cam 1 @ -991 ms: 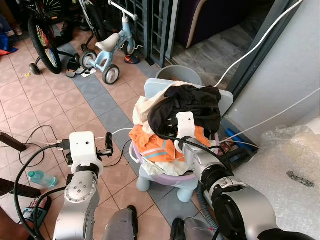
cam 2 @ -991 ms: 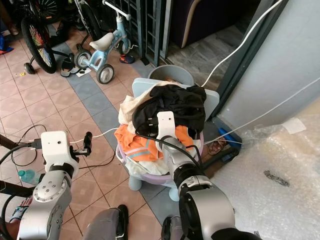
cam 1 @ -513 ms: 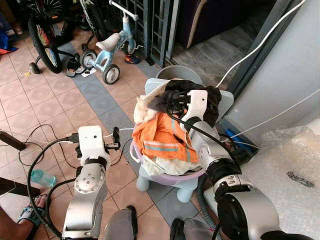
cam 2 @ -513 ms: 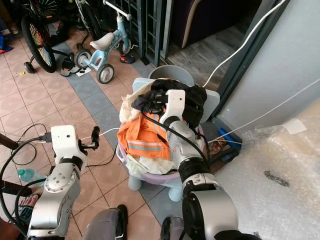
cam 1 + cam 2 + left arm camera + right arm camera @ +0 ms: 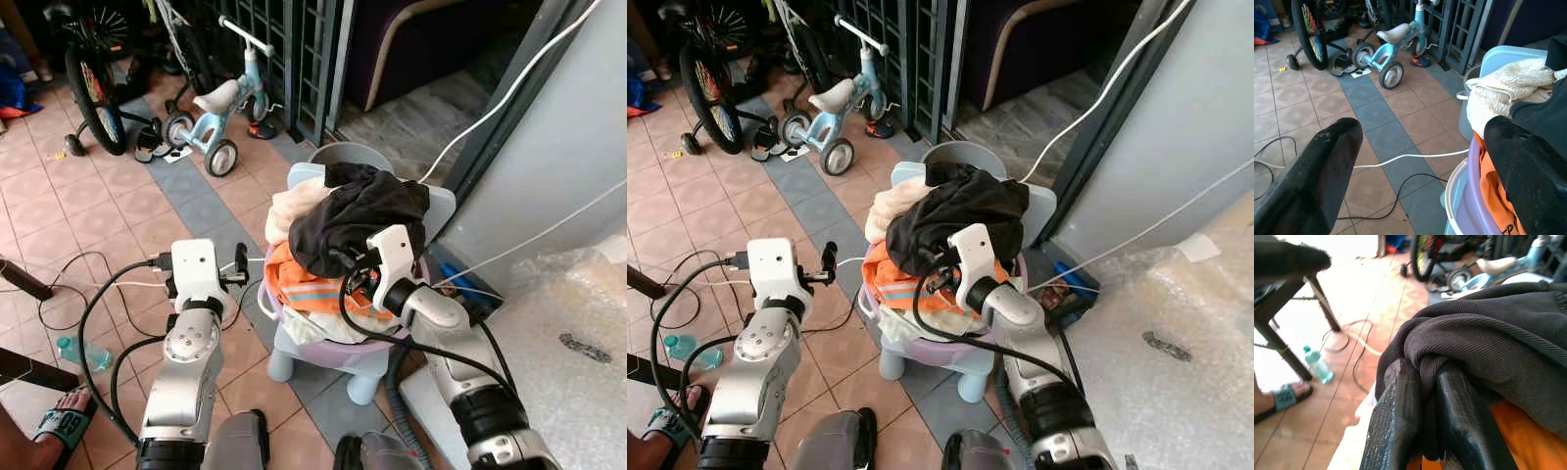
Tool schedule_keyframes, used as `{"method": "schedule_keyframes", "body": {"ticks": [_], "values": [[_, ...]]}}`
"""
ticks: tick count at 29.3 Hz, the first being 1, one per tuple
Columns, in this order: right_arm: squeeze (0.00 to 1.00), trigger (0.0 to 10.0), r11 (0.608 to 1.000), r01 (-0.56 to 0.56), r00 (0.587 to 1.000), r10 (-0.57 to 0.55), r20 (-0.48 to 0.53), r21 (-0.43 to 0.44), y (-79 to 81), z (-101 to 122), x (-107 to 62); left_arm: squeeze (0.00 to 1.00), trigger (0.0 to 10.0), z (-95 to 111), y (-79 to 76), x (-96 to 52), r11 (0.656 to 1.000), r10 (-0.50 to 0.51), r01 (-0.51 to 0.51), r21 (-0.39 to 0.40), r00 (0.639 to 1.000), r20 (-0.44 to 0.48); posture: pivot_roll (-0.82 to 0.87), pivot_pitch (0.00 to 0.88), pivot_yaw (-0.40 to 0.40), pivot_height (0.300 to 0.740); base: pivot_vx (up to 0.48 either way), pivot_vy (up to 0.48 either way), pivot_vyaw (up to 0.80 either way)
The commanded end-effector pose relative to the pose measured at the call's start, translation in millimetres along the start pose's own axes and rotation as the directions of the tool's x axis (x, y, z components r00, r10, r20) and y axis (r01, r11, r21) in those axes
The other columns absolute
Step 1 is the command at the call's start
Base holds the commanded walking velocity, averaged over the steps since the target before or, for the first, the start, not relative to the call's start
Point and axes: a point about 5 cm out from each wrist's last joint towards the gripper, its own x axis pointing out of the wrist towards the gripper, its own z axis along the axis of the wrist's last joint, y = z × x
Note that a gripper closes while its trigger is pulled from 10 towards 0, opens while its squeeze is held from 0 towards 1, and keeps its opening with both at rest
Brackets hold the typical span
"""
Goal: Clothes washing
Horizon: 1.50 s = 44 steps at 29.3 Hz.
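Right gripper (image 5: 1422, 426) clenched on a fold of the black garment (image 5: 358, 211), at the pile's near edge. Half a second ago at the pile's top; now drawn up and toward the robot with cloth pinched. Probably a secure grab, ready for lifting off toward the wash. Garment draped over the top of the heap, above the orange piece (image 5: 304, 289), in the purple basin (image 5: 392, 343). Left gripper (image 5: 1415, 166) spread wide, closer now to the basin's left rim, holding nothing.
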Motion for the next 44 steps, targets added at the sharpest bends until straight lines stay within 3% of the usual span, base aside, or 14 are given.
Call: {"method": "schedule_keyframes", "body": {"ticks": [1, 5, 6, 7, 8, 16, 20, 25, 27, 31, 33, 37, 42, 44], "values": [[0.00, 0.0, 0.997, -0.025, 0.999, 0.022, -0.030, -0.071, 1.4, -1, 0.0, 0.00, 10.0, -5, -1.8, -1.8, 1.000, -0.001, 0.001, 0.006, 1.000, -0.015, 0.09, 0.046, -0.053, 0.740, 0.000, 0.000, 0.00], [0.00, 0.0, 0.995, 0.002, 0.993, -0.013, -0.116, -0.095, -3.6, -9, 2.5, 0.00, 10.0, -6, -3.9, -2.2, 1.000, -0.009, 0.009, 0.010, 1.000, -0.020, 0.09, 0.051, -0.050, 0.740, 0.000, 0.000, 0.00], [0.00, 1.2, 0.996, 0.001, 0.989, -0.015, -0.148, -0.095, -4.4, -11, 3.3, 0.00, 10.0, -6, -4.1, -1.9, 1.000, -0.010, 0.010, 0.010, 1.000, -0.019, 0.09, 0.052, -0.049, 0.740, 0.000, 0.000, 0.00], [0.23, 4.0, 0.994, 0.009, 0.986, -0.027, -0.166, -0.107, -5.8, -13, 4.2, 0.00, 10.0, -5, -4.4, -1.6, 1.000, -0.010, 0.011, 0.010, 1.000, -0.019, 0.09, 0.053, -0.049, 0.740, 0.000, 0.000, 0.00], [1.00, 10.0, 0.990, 0.064, 0.982, -0.085, -0.169, -0.124, -11.9, -11, 6.8, 0.00, 10.0, -5, -4.8, -0.9, 1.000, -0.012, 0.012, 0.011, 1.000, -0.018, 0.09, 0.055, -0.047, 0.740, 0.000, 0.000, 0.00], [1.00, 10.0, 0.941, 0.278, 0.951, -0.298, -0.081, -0.192, -38.2, 8, 5.4, 0.00, 10.0, -4, -2.2, -0.4, 1.000, -0.013, 0.013, 0.017, 1.000, -0.020, 0.09, 0.069, -0.040, 0.740, 0.000, 0.000, 0.00], [1.00, 10.0, 0.909, 0.410, 0.910, -0.413, -0.024, -0.080, -52.2, 10, 1.3, 0.00, 10.0, -3, -3.4, -5.9, 0.998, -0.060, 0.059, -0.010, 0.998, -0.028, 0.10, 0.080, -0.036, 0.740, 0.000, 0.000, 0.00], [1.00, 10.0, 0.933, 0.361, 0.929, -0.360, 0.079, 0.008, -45.8, 21, 1.5, 0.00, 10.0, -2, -2.8, -9.8, 0.997, -0.073, 0.073, -0.011, 0.997, -0.027, 0.10, 0.086, -0.035, 0.740, 0.000, 0.000, 0.00], [1.00, 10.0, 0.963, 0.255, 0.959, -0.263, 0.103, 0.082, -35.0, 23, 4.0, 0.00, 10.0, -2, -2.3, -10.7, 0.997, -0.082, 0.082, 0.005, 0.996, -0.025, 0.10, 0.088, -0.034, 0.740, 0.000, 0.000, 0.00], [1.00, 10.0, 0.992, 0.104, 0.989, -0.110, 0.100, 0.068, -16.3, 21, 4.7, 0.00, 10.0, -3, -1.4, -11.1, 0.996, -0.089, 0.089, 0.009, 0.996, -0.030, 0.10, 0.088, -0.033, 0.740, 0.000, 0.000, 0.00], [1.00, 10.0, 0.990, 0.138, 0.986, -0.139, 0.091, 0.025, -18.0, 21, 3.7, 0.00, 10.0, -2, -0.5, -10.8, 0.996, -0.090, 0.090, 0.017, 0.996, -0.026, 0.10, 0.089, -0.030, 0.740, 0.000, 0.000, 0.00], [1.00, 10.0, 0.942, 0.330, 0.930, -0.336, 0.150, 0.061, -38.7, 31, -0.3, 0.00, 10.0, 10, -1.6, -14.3, 0.990, -0.090, 0.084, 0.117, 0.995, 0.053, 0.11, 0.101, -0.021, 0.740, 0.000, 0.000, 0.00], [1.00, 10.0, 0.828, 0.529, 0.810, -0.558, 0.182, 0.184, -55.2, 39, -4.3, 0.00, 10.0, 1, 4.9, -17.7, 0.996, -0.070, 0.071, 0.063, 0.997, -0.010, 0.12, 0.100, -0.020, 0.740, 0.000, 0.060, 0.00], [1.00, 10.0, 0.815, 0.543, 0.797, -0.576, 0.182, 0.205, -54.4, 42, -1.5, 0.00, 10.0, 2, 4.9, -15.8, 0.995, -0.073, 0.073, 0.070, 0.997, -0.001, 0.12, 0.096, -0.021, 0.740, 0.000, 0.476, 0.00]]}}
